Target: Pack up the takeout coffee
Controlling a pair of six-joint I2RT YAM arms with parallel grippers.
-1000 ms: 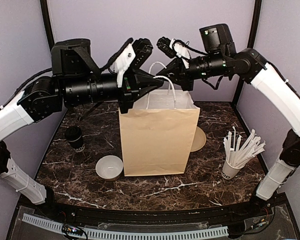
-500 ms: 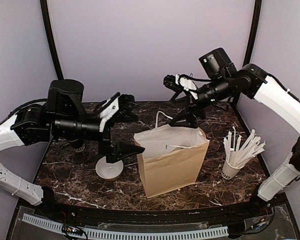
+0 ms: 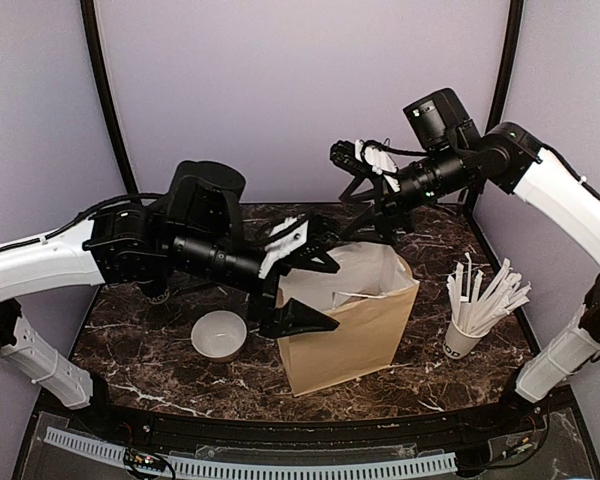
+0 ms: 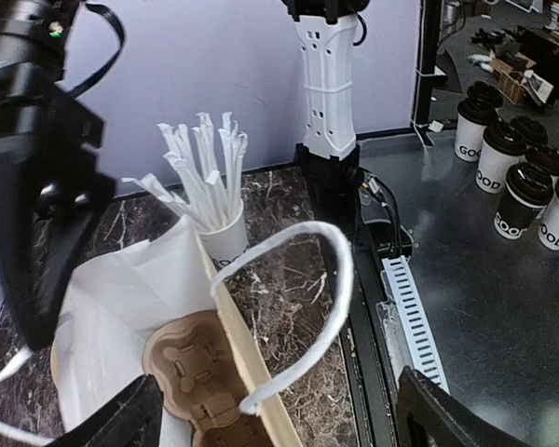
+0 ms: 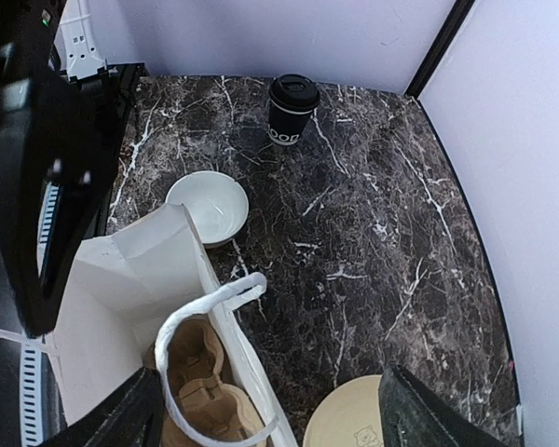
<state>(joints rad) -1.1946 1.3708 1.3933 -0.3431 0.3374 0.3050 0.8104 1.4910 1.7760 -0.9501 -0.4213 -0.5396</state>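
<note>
bag: brown paper bag [image 3: 350, 335] stands mid-worktop [image 3: 130, 345], leaning a little, mouth up and spread so a cup can go in from above
carrier: pulp cup carrier [image 5: 200, 377] lies in the bag's bottom, probably there to keep the drink upright
left tool: left tool [image 3: 330, 298] hangs at the bag's near-left rim; jaws wide apart, gripping nothing
right tool: right tool [image 3: 348, 195] hovers over the far rim; jaws wide apart, gripping nothing
takeout coffee: takeout coffee [image 5: 293, 107] stands lidded and upright at the far left of the worktop, beyond the white bowl [image 3: 218, 335], well apart from the bag
handle: cord handle [image 4: 340, 279] arches loose over the mouth; it may snag a lowered cup
step: bag looks ready; cup not yet fetched; the left arm seems nearer
</note>
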